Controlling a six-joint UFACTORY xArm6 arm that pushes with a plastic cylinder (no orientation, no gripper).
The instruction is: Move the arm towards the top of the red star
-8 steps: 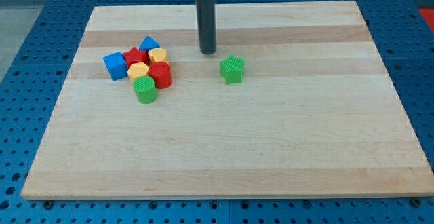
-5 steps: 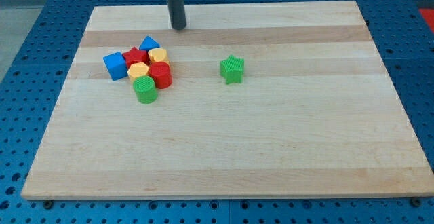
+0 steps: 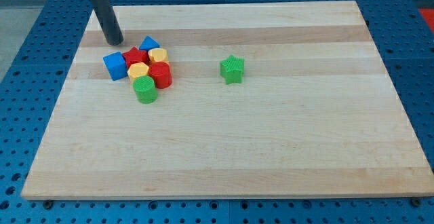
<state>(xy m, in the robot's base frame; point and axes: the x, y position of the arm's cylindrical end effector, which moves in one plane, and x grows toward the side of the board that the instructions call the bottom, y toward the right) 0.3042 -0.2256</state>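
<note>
The red star (image 3: pixel 135 56) sits in a tight cluster at the board's upper left, between a blue cube (image 3: pixel 115 65) on its left and a blue triangular block (image 3: pixel 149 43) on its upper right. My tip (image 3: pixel 114 42) rests on the board just above and to the left of the red star, above the blue cube, a short gap away from both. The rod rises from the tip toward the view's top left.
The cluster also holds two yellow blocks (image 3: pixel 158 55) (image 3: pixel 138 70), a red cylinder (image 3: pixel 161 75) and a green cylinder (image 3: pixel 144 89). A green star (image 3: pixel 232 69) stands alone near the board's middle. The wooden board (image 3: pixel 224 149) lies on a blue pegboard table.
My tip has swept left across the top of the board, from above the green star to the spot above and left of the red star. The blocks have not moved.
</note>
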